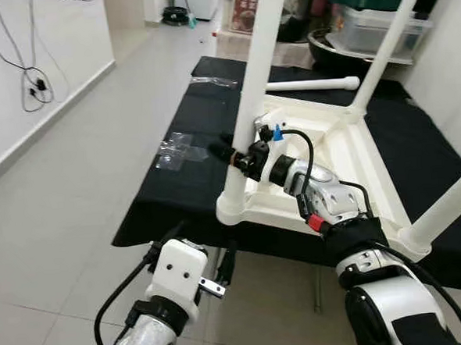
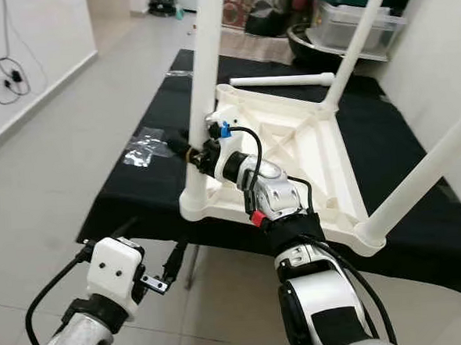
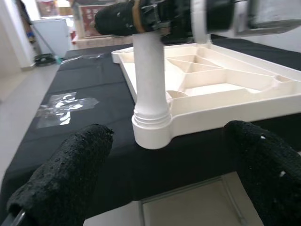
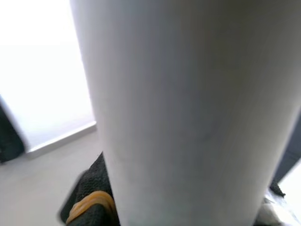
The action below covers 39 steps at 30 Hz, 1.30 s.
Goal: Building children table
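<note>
A white children's table (image 1: 346, 146) lies upside down on a black-covered surface (image 1: 177, 191). Three white legs stand up from its corners: near left (image 1: 256, 85), far right (image 1: 387, 45) and near right (image 1: 451, 202). A fourth leg (image 1: 311, 85) lies loose on the cloth behind the table. My right gripper (image 1: 233, 158) is shut on the near left leg a little above its socket; that leg (image 4: 188, 108) looms close in the right wrist view. My left gripper (image 3: 169, 134) is held open in front of the front edge, higher than the black-covered surface, facing the same leg's base (image 3: 150, 127) without touching it.
Clear plastic bags (image 1: 178, 151) lie on the cloth to the left of the table, and another piece (image 1: 213, 81) lies further back. Storage boxes and pots (image 1: 374, 19) crowd the back right. Cables (image 1: 33, 83) hang on the left wall. Tiled floor lies to the left.
</note>
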Motion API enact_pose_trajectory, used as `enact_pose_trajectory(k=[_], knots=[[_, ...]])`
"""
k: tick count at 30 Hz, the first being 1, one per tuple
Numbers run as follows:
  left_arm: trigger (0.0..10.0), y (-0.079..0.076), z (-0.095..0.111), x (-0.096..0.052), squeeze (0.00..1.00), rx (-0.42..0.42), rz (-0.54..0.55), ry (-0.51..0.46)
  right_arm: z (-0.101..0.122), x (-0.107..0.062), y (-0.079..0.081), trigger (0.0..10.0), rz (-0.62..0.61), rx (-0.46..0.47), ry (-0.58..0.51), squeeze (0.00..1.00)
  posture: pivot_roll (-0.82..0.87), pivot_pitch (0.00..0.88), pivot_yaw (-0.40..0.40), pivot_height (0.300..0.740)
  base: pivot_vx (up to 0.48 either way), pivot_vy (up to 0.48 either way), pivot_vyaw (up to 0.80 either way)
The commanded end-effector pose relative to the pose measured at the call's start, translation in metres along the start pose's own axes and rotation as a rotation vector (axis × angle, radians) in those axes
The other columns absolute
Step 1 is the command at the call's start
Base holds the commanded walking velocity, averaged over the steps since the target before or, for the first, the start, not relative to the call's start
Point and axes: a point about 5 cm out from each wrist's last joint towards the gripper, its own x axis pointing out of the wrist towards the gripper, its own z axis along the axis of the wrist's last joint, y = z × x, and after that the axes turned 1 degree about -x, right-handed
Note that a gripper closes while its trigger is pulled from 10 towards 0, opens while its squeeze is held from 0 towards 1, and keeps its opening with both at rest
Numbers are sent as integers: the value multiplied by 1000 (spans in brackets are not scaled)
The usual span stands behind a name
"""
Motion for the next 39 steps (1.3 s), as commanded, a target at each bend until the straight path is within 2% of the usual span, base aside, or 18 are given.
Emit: enact_pose_trajectory(k=[1, 3, 4, 5, 6, 9, 16, 17, 18, 19, 23, 24, 30, 31, 32, 34, 38, 39], knots=[[10000, -3, 0, 0, 0, -10, -14, 4, -9, -10, -16, 0, -104, 20, 24, 0, 139, 70, -156, 740, 0, 0, 0], [10000, -1, 0, 1, 0, -10, -7, 6, -11, -15, -29, 0, -386, 33, 14, 0, 136, 70, -155, 740, 0, 0, 0], [10000, -1, 0, 1, 0, -10, -7, 6, -11, -15, -29, 0, -386, 33, 14, 0, 136, 70, -155, 740, 0, 0, 0], [10000, 2, -1, 0, 0, -27, 8, 15, -15, -26, -32, 0, -620, 19, 3, 0, 135, 69, -153, 740, 0, 0, 0], [10000, 2, -1, 0, 0, -27, 8, 15, -15, -26, -32, 0, -620, 19, 3, 0, 135, 69, -153, 740, 0, 0, 0], [10000, 6, -4, -2, 0, -27, 22, 29, -21, -52, -25, 0, -980, 44, -8, 0, 139, 71, -152, 740, 0, 0, 0], [10000, 4, -7, -4, 0, 1, 3, 40, -28, -52, -4, 0, -1038, 111, 8, 0, 138, 72, -151, 740, 0, 0, 0], [10000, 3, -7, -4, 0, -1, 0, 42, -23, -43, 1, 10000, -942, 145, -65, 0, 131, 76, -150, 740, 0, 0, 0], [10000, 3, -7, -4, 0, -1, 0, 42, -23, -43, 1, 10000, -942, 145, -65, 0, 131, 76, -150, 740, 0, 0, 0], [10000, 3, -8, -4, 0, -5, 0, 43, -17, -38, 3, 10000, -861, 133, -123, 1000, 129, 75, -152, 740, 0, 0, 0], [10000, 2, -9, -4, 0, -6, 1, 46, -9, -33, 1, 10000, -784, 96, -185, 1000, 128, 75, -151, 740, 0, 0, 0], [10000, 2, -8, -3, 0, -1, -4, 46, -6, -30, -3, 10000, -736, 102, -197, 16, 129, 77, -152, 740, 0, 0, 0], [10000, 0, -3, 1, 0, 4, -19, 24, 4, -26, -16, 10000, -412, 196, -220, 0, 126, 78, -152, 740, 0, 0, 0], [10000, -1, -3, 1, 0, 2, -26, 22, 5, -26, -11, 10000, -185, 261, -171, 0, 125, 79, -152, 740, 0, 0, 0], [10000, -1, -3, 1, 0, 2, -26, 22, 5, -26, -11, 10000, -185, 261, -171, 0, 125, 79, -152, 740, 0, 0, 0], [10000, -2, -4, 1, 0, -1, -34, 25, 6, -27, -6, 10000, -32, 253, -136, 0, 127, 80, -152, 740, 0, 0, 0], [10000, -2, -5, 0, 0, -2, -37, 31, -3, -41, 20, 10000, 545, 100, 22, 0, 130, 77, -157, 740, 0, 0, 0], [10000, -2, -5, 0, 0, -2, -37, 31, -3, -41, 20, 10000, 545, 100, 22, 0, 130, 77, -157, 740, 0, 0, 0]])
